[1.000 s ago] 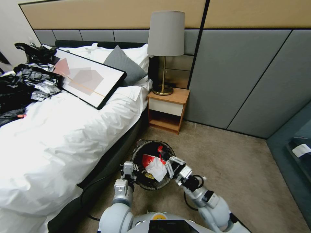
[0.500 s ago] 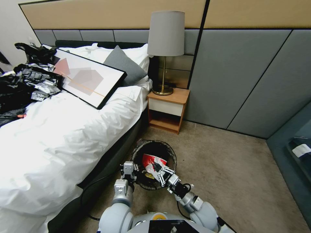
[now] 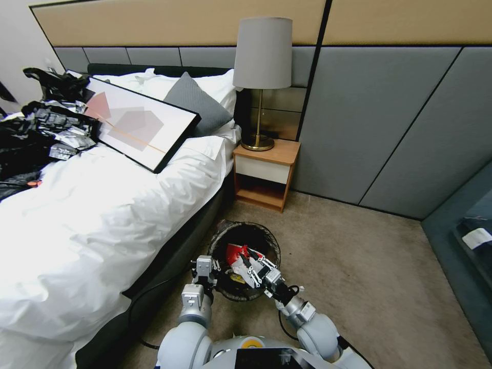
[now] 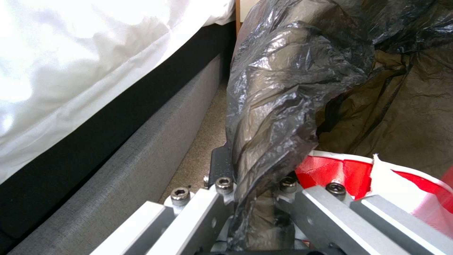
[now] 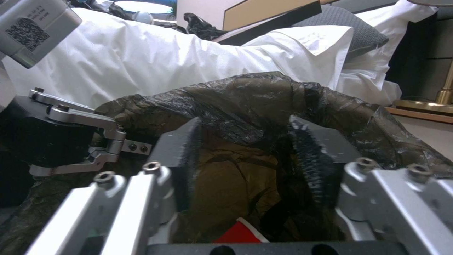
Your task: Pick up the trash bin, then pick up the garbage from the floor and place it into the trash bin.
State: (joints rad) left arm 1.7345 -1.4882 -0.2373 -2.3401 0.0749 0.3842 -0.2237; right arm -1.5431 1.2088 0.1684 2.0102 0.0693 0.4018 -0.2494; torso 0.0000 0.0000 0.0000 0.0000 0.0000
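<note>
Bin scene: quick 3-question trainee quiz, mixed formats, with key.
1. True or false: the left pincer is clamped on the bin rim.
2. The right pincer is: A) open over the bin, B) shut on a wrapper, C) on the carpet.
3. Fill in: the bin stands by the bed, which is on the ____ side of the robot.

Key: 1 true; 2 A; 3 left.
</note>
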